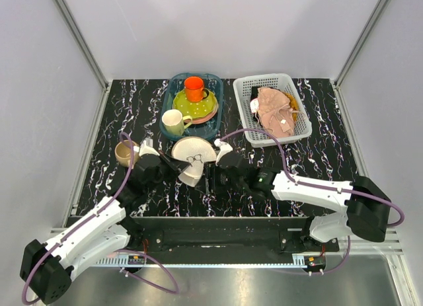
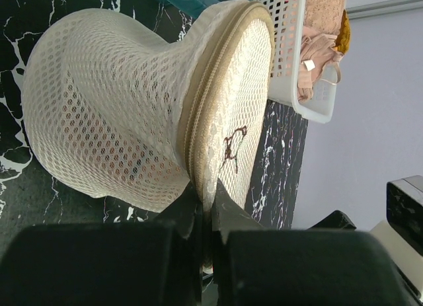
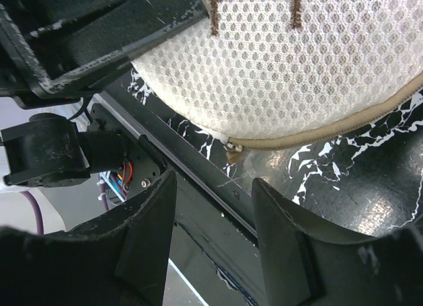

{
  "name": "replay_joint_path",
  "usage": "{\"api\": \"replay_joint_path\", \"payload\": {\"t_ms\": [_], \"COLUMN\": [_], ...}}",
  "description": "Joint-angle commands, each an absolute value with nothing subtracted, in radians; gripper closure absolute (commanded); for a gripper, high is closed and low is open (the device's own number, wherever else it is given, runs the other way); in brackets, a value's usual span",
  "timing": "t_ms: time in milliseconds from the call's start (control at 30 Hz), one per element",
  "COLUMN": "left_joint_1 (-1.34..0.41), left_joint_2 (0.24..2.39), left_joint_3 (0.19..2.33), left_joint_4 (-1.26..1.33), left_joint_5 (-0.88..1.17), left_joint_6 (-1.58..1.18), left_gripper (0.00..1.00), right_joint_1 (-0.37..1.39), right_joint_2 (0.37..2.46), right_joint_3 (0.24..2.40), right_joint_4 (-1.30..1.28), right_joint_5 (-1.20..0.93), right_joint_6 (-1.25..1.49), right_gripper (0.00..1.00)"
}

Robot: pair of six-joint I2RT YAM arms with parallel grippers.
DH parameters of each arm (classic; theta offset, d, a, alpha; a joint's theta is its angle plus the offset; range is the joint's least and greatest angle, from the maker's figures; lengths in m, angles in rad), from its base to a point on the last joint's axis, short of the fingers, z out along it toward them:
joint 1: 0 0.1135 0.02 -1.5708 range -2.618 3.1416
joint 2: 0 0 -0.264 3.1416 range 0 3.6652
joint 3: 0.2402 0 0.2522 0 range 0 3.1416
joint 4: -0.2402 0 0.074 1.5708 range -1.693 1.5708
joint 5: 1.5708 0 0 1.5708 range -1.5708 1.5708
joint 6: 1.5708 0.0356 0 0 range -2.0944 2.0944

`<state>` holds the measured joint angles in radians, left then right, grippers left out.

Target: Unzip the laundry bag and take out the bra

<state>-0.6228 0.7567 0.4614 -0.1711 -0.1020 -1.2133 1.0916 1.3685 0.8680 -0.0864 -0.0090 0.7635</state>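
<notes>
The laundry bag (image 1: 193, 153) is a cream mesh drum with a spectacles print, upright at the table's near middle. My left gripper (image 2: 206, 195) is shut on the rim of the laundry bag (image 2: 112, 101), right at the tan zipper seam (image 2: 198, 114). Just below the laundry bag (image 3: 297, 68), my right gripper (image 3: 213, 187) is open, its jaws a little short of the small tan zipper pull (image 3: 232, 154) and holding nothing. In the top view the left gripper (image 1: 176, 167) and right gripper (image 1: 209, 176) flank the bag's near edge. The bra is hidden.
A white lattice basket (image 1: 299, 129) with pale pink cloth (image 1: 274, 108) stands back right. A blue tray (image 1: 170, 88) holds plates and an orange cup (image 1: 193, 88); a cream mug (image 1: 174, 123) and a small bowl (image 1: 125, 153) sit to the left. The table's front edge (image 3: 192, 180) runs under the right gripper.
</notes>
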Motion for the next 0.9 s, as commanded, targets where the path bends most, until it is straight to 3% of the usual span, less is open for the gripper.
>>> {"api": "replay_joint_path", "payload": {"t_ms": [0,867], "left_joint_1": [-0.626,-0.626], "left_joint_2": [0.752,0.718], "left_joint_3": [0.509,0.508], "left_joint_4": [-0.144,-0.161], "left_joint_5": [-0.14,-0.146], "left_joint_6": [-1.22,-1.215], "left_gripper": [1.0,1.0], "right_joint_1": [1.112,1.164], "right_joint_2": [1.367,1.5], "right_joint_3": [0.923,1.002], "right_joint_4": [-0.037,-0.066], "right_joint_5": [0.031,0.255], "right_joint_6": [0.778,0.775], "right_gripper": [0.43,0.44]}}
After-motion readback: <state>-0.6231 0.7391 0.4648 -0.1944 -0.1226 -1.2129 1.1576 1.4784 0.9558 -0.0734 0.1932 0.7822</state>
